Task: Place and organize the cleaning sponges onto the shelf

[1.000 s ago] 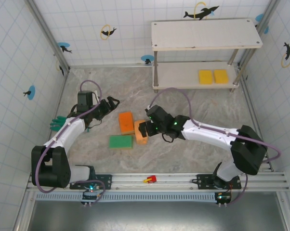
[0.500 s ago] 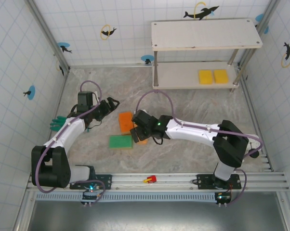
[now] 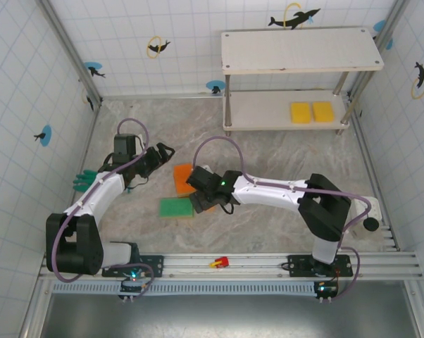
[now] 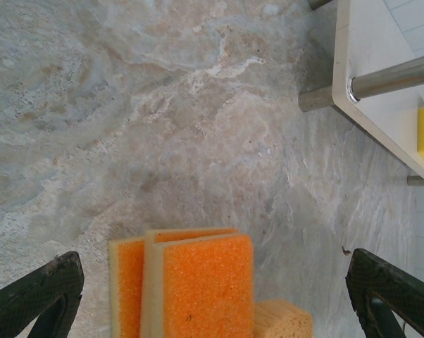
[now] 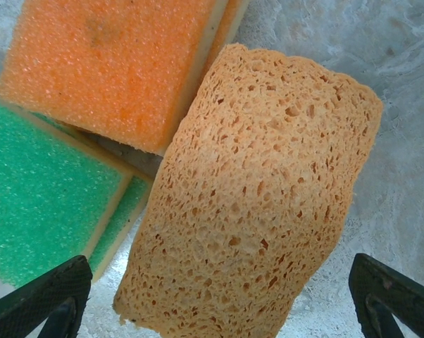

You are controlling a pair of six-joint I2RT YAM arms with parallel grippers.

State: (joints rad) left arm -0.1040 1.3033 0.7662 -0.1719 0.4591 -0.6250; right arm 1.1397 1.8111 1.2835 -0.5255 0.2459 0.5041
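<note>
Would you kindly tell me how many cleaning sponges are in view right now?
8: two yellow sponges on the lower board of the shelf; on the table, three overlapping orange sponges, two stacked green sponges, and one pale orange sponge beneath the right end effector. More may be hidden underneath.

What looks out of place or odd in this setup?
Two stray items: a green glove lies by the left wall, and a small red object sits on the metal rail at the near edge. Nothing looks spilled or damaged.

The left arm (image 3: 103,191) and right arm (image 3: 275,191) were white with black joints, purple cables (image 3: 219,139) and black fingers (image 5: 39,299).
</note>
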